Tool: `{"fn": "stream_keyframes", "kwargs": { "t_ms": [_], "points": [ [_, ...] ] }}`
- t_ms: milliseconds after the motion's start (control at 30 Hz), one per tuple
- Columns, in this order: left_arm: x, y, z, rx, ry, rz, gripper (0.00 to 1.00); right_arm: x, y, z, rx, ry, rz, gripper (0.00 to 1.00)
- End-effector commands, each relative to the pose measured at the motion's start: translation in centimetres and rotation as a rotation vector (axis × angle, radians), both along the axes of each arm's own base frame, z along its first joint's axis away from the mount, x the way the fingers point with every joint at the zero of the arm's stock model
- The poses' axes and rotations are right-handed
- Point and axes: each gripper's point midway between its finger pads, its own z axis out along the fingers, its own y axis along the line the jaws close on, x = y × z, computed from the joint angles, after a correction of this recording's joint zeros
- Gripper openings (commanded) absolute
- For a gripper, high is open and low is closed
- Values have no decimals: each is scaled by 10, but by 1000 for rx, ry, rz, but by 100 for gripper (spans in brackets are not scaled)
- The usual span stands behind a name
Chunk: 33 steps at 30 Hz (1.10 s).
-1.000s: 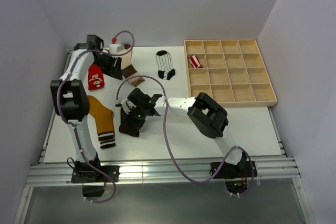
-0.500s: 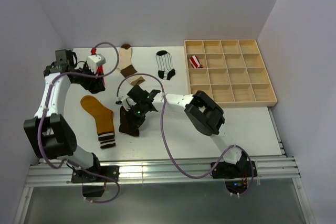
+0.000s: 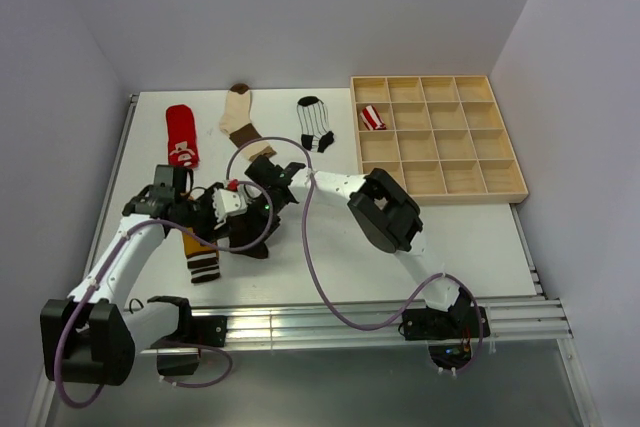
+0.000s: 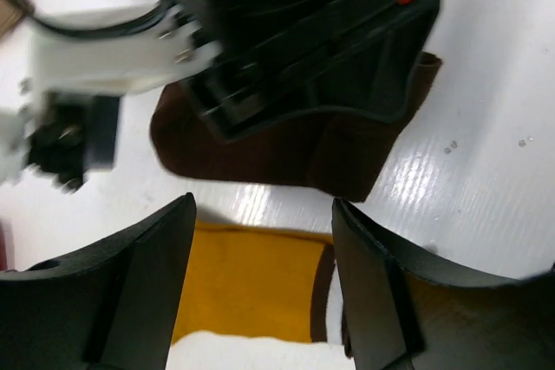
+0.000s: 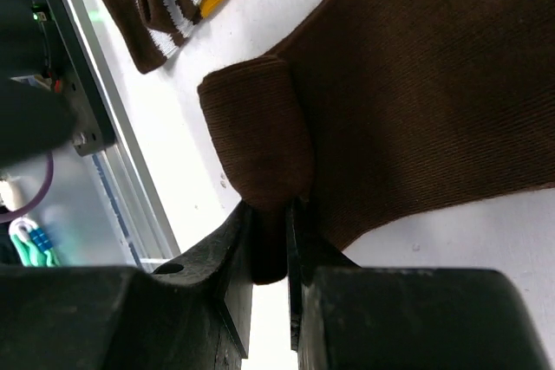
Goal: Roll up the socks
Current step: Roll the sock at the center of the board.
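Right end effector [image 5: 270,214] partly hides brown sock [image 5: 434,84]

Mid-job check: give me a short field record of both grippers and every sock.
left gripper: open, above the mustard sock, holding nothing
right gripper: shut on the folded end of the dark brown sock
wooden tray: red-white striped sock in a left-column compartment
lying unrolled at far side: red patterned sock, cream-and-brown sock, white black-striped sock

Bright even light; left wrist view motion-blurred
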Motion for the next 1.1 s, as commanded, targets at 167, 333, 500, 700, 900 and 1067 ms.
{"fn": "stream_keyframes", "kwargs": {
  "t_ms": [167,333,500,700,900,1067],
  "points": [
    [-9,-24,-18,43,-73,-136,71,-4,-45,-56,-242,54,-23,0],
    [-25,-37,-34,65,-47,-194,70,-7,-47,-58,-249,68,-20,0],
    [-30,-44,-41,76,-43,-220,69,-7,-45,-55,-241,76,-18,0],
    [-32,-51,-49,97,-44,-241,68,-6,-42,-50,-220,84,-16,0],
    [-34,-54,-59,119,-47,-254,67,-7,-39,-46,-205,91,-12,0],
    [-35,-56,-67,139,-43,-251,67,-7,-37,-42,-195,101,-10,0]
  ]
}}
